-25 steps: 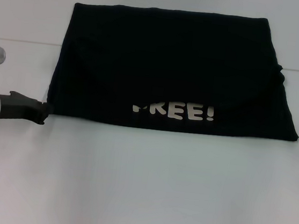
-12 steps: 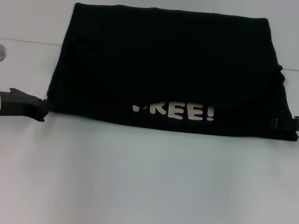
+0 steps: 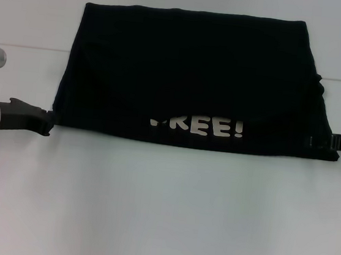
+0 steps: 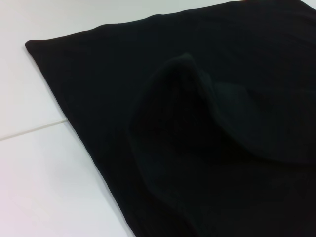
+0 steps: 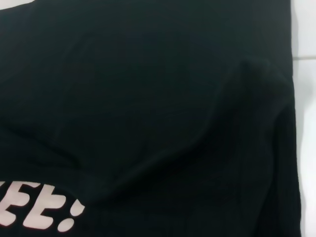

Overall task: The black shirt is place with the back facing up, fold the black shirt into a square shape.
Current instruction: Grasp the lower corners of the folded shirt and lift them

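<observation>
A large, soft black fabric T-shirt (image 3: 194, 81) lies flat on the white table (image 3: 161, 212), already folded into a wide slab that fills the upper middle of the head view; its white blocky "FREE!" lettering (image 3: 198, 127) sits along the near edge, towards six o'clock on the cloth. The left gripper (image 3: 43, 122), a rigid black claw on a silver wrist, lies low at the shirt's eight o'clock corner, its tip meeting the fabric edge; whether it is clenched or released I cannot tell. The right gripper (image 3: 320, 142) reaches in from the four o'clock side, its dark tip lying over the shirt's near right corner, and its grip likewise cannot be made out. The left wrist view shows a raised soft hump in the black cloth (image 4: 197, 98) beside the bare table. The right wrist view shows smooth creased fabric with part of the lettering.
</observation>
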